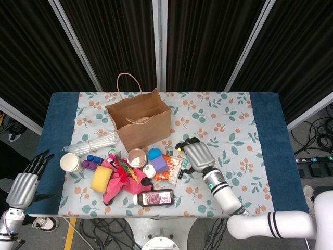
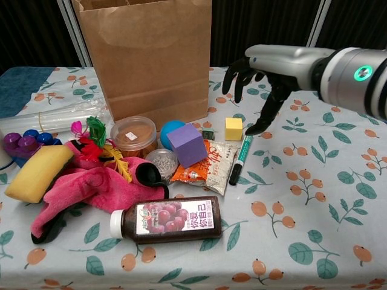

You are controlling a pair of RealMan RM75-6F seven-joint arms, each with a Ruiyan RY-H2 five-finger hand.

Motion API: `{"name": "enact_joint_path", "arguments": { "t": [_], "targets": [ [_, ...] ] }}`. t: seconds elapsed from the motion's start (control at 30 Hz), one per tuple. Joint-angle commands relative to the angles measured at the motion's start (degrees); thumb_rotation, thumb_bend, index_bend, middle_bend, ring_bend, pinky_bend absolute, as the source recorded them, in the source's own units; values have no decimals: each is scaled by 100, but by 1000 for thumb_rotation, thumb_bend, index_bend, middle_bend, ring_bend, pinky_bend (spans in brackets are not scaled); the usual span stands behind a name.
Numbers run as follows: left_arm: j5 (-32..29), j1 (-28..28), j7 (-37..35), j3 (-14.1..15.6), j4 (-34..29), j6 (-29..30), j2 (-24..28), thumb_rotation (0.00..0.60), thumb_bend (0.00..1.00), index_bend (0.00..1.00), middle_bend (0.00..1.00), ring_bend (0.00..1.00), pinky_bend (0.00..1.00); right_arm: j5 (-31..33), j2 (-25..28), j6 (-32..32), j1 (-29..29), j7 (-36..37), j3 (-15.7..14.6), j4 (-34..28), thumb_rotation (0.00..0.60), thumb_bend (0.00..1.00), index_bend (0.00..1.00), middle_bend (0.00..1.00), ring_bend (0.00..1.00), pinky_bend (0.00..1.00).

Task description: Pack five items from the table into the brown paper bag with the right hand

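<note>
Right hand point(image 2: 266, 81) sits palm-down above the table point(image 1: 244, 130), fingers spread and curled downward, holding nothing. In my chest view its fingertips point(image 2: 253, 128) hang just over the yellow cube point(image 2: 233, 128) and the top of the green marker point(image 2: 240, 158); I cannot tell whether they touch either.

Brown paper bag point(image 1: 139, 124) stands upright and open, upper left of centre in the head view, its handle raised at the back.

Loose items bunch in front of the bag: purple cube point(image 2: 187, 145) beside a blue ball point(image 2: 171, 130), round tub point(image 2: 133, 134), orange snack packet point(image 2: 205, 163), pink cloth point(image 2: 97, 187), yellow sponge point(image 2: 37, 172), and a dark juice bottle point(image 2: 166, 219) lying on its side nearest me.

Left hand point(image 1: 23, 182) is at the lower left of the head view, off the table edge, fingers apart and empty.
</note>
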Motion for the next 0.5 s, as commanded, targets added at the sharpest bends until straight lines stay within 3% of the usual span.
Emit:
{"name": "enact_joint_path", "arguments": {
  "t": [0.03, 0.27, 0.5],
  "targets": [
    [-4, 5, -24, -4, 40, 6, -13, 600, 48, 112, 99, 62, 162, 69, -398, -90, 193, -34, 30, 316, 600, 0, 290, 318, 141, 145],
    [-11, 27, -100, -8, 153, 29, -46, 600, 48, 111, 100, 62, 163, -112, -1045, -215, 385, 72, 84, 1018, 600, 0, 226, 254, 79, 73],
    [-37, 38, -185, -27, 234, 39, -58, 600, 47, 111, 100, 63, 162, -91, -1538, -374, 489, 141, 85, 1657, 600, 0, 218, 252, 78, 64]
  ]
}}
